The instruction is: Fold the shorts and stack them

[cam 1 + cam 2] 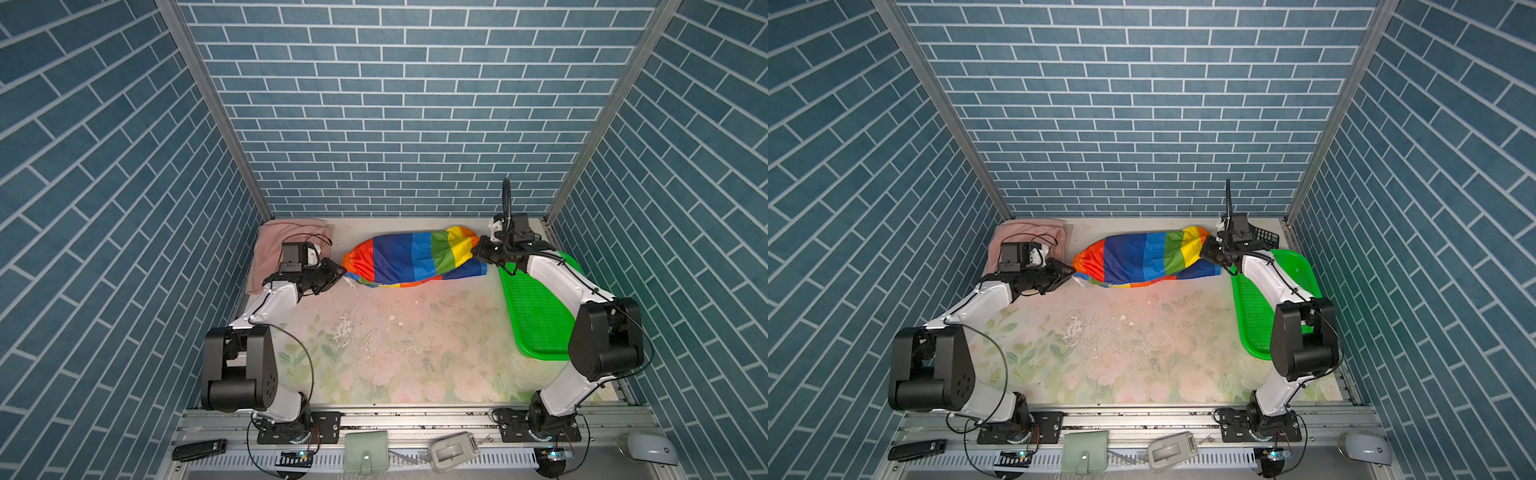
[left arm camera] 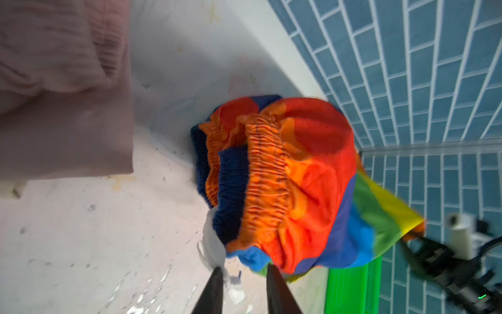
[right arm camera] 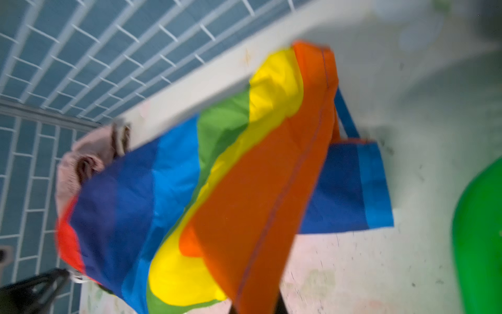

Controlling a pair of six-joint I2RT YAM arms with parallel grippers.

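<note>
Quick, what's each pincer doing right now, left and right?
Left pincer: open, holding nothing.
Right pincer: shut on the rainbow shorts, at a leg hem.

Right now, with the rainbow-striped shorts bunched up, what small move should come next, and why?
Probably ease the left end effector forward and close it on the orange waistband. The right end effector is shut on the leg hem of the rainbow-striped shorts, while the left stands open just short of the waistband, holding nothing; both ends held would allow spreading.
</note>
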